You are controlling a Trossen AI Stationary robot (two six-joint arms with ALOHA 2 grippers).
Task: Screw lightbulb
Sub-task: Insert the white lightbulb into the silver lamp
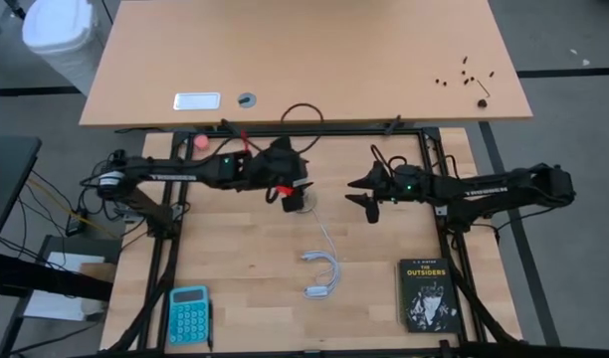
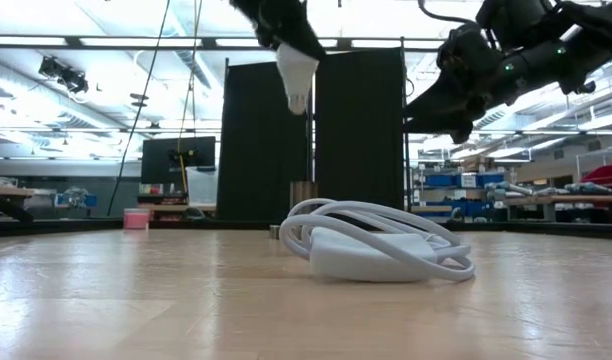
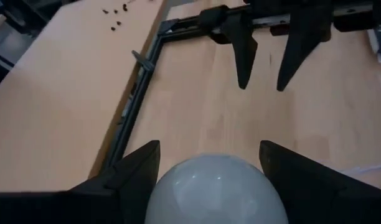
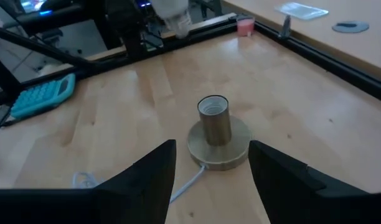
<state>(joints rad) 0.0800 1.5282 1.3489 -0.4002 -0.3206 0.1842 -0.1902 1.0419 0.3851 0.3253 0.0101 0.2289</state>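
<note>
Surface (image 1: pixel 235 288) below your socket (image 4: pixel 218 135) is pale wood; left pincer (image 3: pixel 209 165) grips the lightbulb (image 2: pixel 296 72) above it, right pincer (image 4: pixel 210 165) released.

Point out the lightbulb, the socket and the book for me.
lightbulb (image 2: pixel 297 72): low view, on the white globe hanging below the left hand.
socket (image 4: pixel 214 119): right wrist view, on the upright metal sleeve above its round base.
book (image 1: pixel 427 293): high view, on the middle of the dark cover.

Left pincer (image 2: pixel 291 60) clamped, right pincer (image 1: pixel 367 199) agape.

lightbulb (image 3: pixel 214 190) — base cut off
</note>
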